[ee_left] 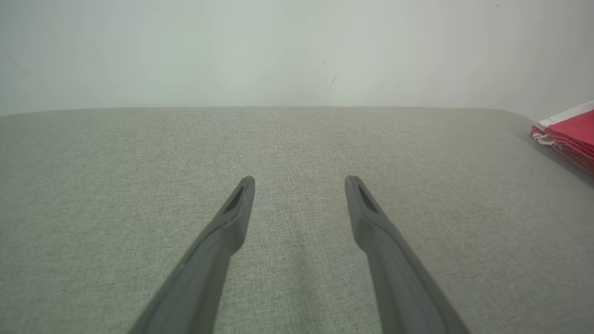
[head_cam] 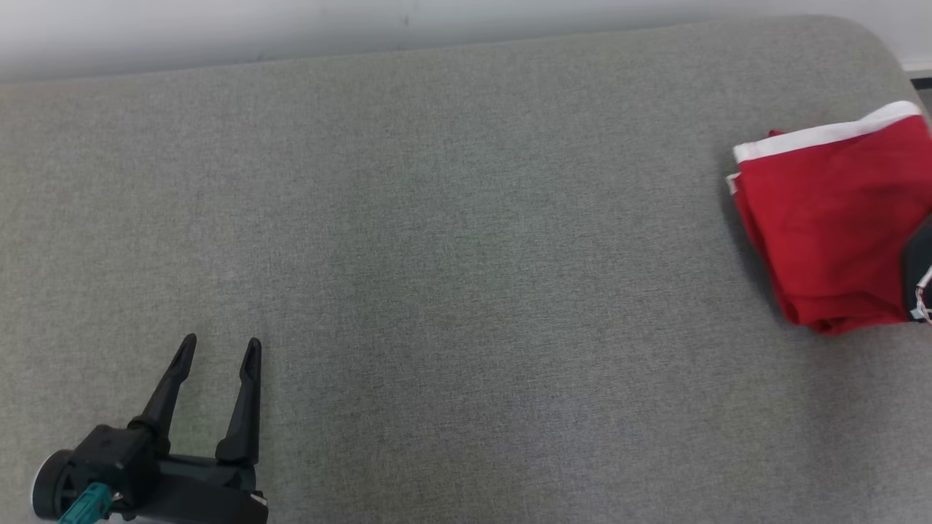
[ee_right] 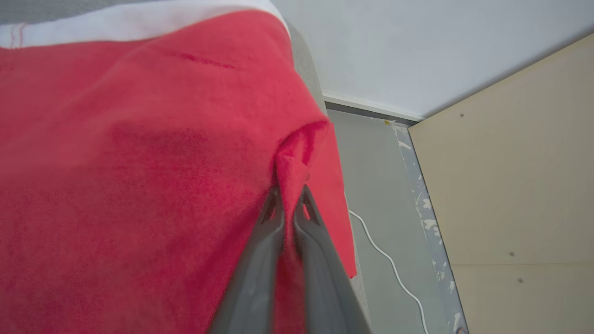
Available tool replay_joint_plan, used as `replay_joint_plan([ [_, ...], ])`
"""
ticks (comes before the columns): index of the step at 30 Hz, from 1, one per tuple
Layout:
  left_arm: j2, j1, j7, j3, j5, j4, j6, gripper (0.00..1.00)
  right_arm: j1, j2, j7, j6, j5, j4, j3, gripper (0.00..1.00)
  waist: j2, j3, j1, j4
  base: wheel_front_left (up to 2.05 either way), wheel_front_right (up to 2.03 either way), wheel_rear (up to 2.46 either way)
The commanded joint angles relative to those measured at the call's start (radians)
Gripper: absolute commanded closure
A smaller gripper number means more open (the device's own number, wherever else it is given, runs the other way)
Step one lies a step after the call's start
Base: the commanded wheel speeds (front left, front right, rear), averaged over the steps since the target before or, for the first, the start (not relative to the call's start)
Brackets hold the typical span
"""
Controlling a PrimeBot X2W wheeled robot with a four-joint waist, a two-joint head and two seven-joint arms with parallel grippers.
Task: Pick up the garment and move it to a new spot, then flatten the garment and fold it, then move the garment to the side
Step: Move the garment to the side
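Observation:
The garment (head_cam: 830, 218) is red with a white band, folded into a compact bundle at the far right of the grey padded surface; its edge also shows in the left wrist view, garment (ee_left: 568, 134). In the right wrist view my right gripper (ee_right: 290, 190) is shut on a pinched fold of the garment (ee_right: 139, 162) near its right edge. A dark part of the right arm (head_cam: 919, 276) overlaps the garment's right side in the head view. My left gripper (head_cam: 220, 351) rests at the lower left, open and empty, far from the garment; its fingers (ee_left: 232, 218) point over bare fabric.
The grey padded surface (head_cam: 451, 255) spans the view, with a pale wall (head_cam: 291, 22) behind it. Beyond the surface's right end lie a grey floor (ee_right: 371, 195), a white cable (ee_right: 394, 264) and a beige panel (ee_right: 510, 185).

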Motion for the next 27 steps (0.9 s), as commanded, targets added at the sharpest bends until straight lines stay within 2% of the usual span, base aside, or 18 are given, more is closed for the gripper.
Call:
replay_joint_plan([
  [1, 0.005, -0.013, 0.000, -0.001, 0.000, -0.002, -0.004, 0.00, 0.013, -0.005, -0.017, 0.000, -0.019, 0.008, -0.030, 1.00, -0.0002, 0.021, -0.0002, 0.014, 0.00, 0.00, 0.00],
  [7, 0.004, -0.034, 0.000, -0.008, -0.001, 0.012, -0.005, 0.00, 0.022, 0.013, -0.082, 0.000, -0.107, 0.043, -0.137, 1.00, -0.0002, 0.026, -0.0002, 0.035, 0.00, 0.00, 0.00],
  [8, 0.001, -0.037, -0.004, -0.010, 0.000, 0.015, -0.003, 0.00, 0.027, 0.013, -0.099, 0.000, -0.123, 0.045, -0.164, 0.89, -0.0002, 0.024, -0.0002, 0.041, 0.00, 0.00, 0.00],
  [9, -0.002, -0.040, -0.007, -0.012, 0.003, 0.018, -0.002, 0.00, 0.030, 0.017, -0.111, 0.000, -0.139, 0.049, -0.187, 0.52, -0.0002, 0.022, -0.0002, 0.046, 0.00, 0.00, 0.00],
  [10, -0.004, -0.045, -0.014, -0.013, 0.007, 0.021, 0.001, 0.00, 0.035, 0.021, -0.132, 0.000, -0.152, 0.050, -0.210, 0.00, -0.0002, 0.018, -0.0002, 0.052, 0.00, 0.00, 0.00],
  [15, -0.014, -0.042, -0.036, -0.026, 0.020, 0.042, 0.004, 0.00, 0.054, 0.061, -0.199, 0.000, -0.184, 0.060, -0.306, 0.00, -0.0002, -0.019, -0.0002, 0.071, 0.00, 0.00, 0.00],
  [18, -0.028, -0.021, -0.063, -0.009, 0.012, 0.048, 0.017, 0.00, 0.065, 0.089, -0.260, 0.000, -0.168, 0.040, -0.307, 0.00, -0.0002, -0.054, -0.0002, 0.075, 0.00, 0.00, 0.00],
  [21, -0.058, -0.001, -0.082, 0.010, -0.010, 0.058, 0.036, 0.00, 0.089, 0.132, -0.319, 0.000, -0.123, 0.005, -0.272, 0.00, -0.0002, -0.100, -0.0002, 0.076, 0.00, 0.00, 0.00],
  [23, -0.072, 0.015, -0.092, 0.014, -0.027, 0.058, 0.016, 0.00, 0.118, 0.154, -0.351, 0.000, -0.080, -0.028, -0.244, 0.00, -0.0002, -0.136, -0.0002, 0.079, 0.00, 0.00, 0.00],
  [27, -0.123, 0.067, -0.103, 0.058, -0.040, 0.056, 0.019, 0.00, 0.207, 0.210, -0.381, 0.000, 0.013, -0.116, -0.175, 0.00, -0.0002, -0.206, -0.0002, 0.084, 0.00, 0.00, 0.00],
])
